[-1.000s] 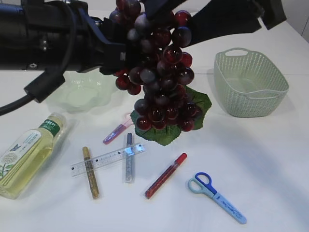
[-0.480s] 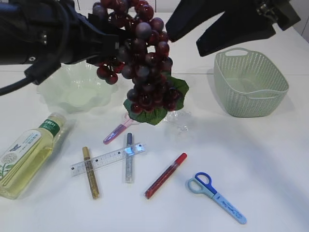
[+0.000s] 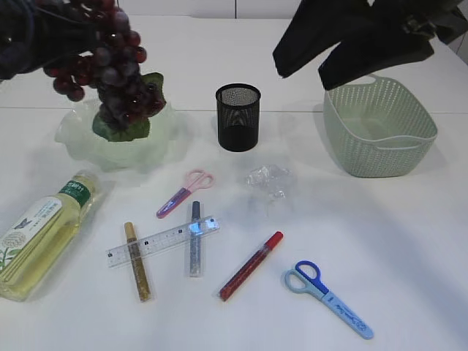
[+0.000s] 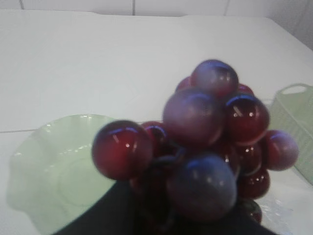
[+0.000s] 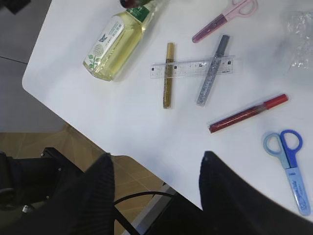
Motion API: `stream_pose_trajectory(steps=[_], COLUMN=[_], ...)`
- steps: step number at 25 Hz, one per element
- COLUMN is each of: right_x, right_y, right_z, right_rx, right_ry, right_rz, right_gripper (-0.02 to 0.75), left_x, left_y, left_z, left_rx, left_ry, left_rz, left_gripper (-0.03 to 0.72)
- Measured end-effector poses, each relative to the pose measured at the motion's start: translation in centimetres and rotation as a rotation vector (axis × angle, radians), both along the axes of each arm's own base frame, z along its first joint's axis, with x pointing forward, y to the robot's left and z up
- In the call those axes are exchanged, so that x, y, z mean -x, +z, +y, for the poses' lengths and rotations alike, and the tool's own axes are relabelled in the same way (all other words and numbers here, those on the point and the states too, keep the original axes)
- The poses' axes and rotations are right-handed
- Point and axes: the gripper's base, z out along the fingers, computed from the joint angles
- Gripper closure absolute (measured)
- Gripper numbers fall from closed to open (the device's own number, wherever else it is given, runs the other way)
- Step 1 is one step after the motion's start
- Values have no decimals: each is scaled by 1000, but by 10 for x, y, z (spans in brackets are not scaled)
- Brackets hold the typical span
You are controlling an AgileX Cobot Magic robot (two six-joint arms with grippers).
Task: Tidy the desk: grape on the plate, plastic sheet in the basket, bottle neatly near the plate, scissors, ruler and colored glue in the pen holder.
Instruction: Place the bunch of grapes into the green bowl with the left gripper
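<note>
Grape bunch [image 3: 110, 69] hangs high in front of the plate [image 3: 73, 139], left jaws clenched on it; right jaws spread, empty.

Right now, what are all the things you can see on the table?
Grapes: one bunch, dark red, held up in front of the plate.
Plate: one, pale green, back left.
Pen holder: one, black mesh, back middle.
Basket: one, pale green, back right.
Plastic sheet: one, clear, crumpled, middle.
Bottle: one, yellow, lying front left.
Scissors: two, pink middle, blue front right.
Ruler: one, clear, across two glue pens.
Glue pens: three, gold, silver, red.
Left gripper: partly hidden behind grapes.
Right gripper: black, open, empty.
</note>
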Motion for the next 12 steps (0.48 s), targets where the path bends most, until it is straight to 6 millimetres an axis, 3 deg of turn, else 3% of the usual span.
stream_pose_trajectory(steps=[6, 12], right_x=[-2, -5], right_y=[-2, -5], right_z=[-4, -9], right_rx=[57, 119], right_ry=[-11, -24], right_rz=[-25, -54], right_gripper=[297, 297], left_x=[-26, -64], left_y=[-10, -24], left_z=[46, 51], left_rx=[-6, 5], left_ry=[164, 182], left_rz=[32, 69], left_gripper=[540, 540])
